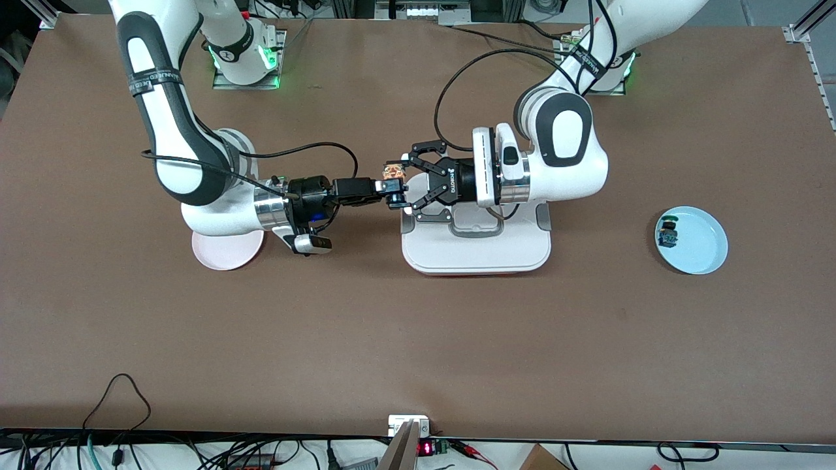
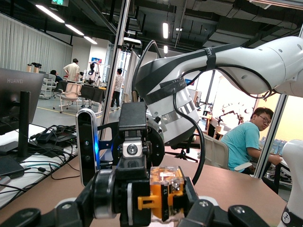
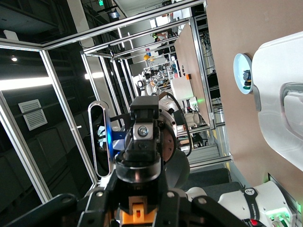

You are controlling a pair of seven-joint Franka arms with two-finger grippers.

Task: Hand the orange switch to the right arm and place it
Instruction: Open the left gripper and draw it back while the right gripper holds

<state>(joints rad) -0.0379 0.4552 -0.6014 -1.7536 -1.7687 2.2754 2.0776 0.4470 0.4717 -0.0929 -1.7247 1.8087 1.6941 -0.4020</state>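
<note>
Blue plate [image 1: 707, 251] holds your green-capped part [image 1: 668, 233]. Both pincers, left [image 1: 406, 176] and right [image 1: 390, 189], clamp the orange switch [image 1: 394, 172] above the white tray [image 1: 477, 254].

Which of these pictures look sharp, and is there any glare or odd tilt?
Front view: evenly lit and sharp, soft shadows under the arms, green glow at both bases. Left wrist view: the orange switch is crisp, bright ceiling strips glare above. Right wrist view: turned sideways so the table stands upright; the nearest gripper parts blur.
</note>
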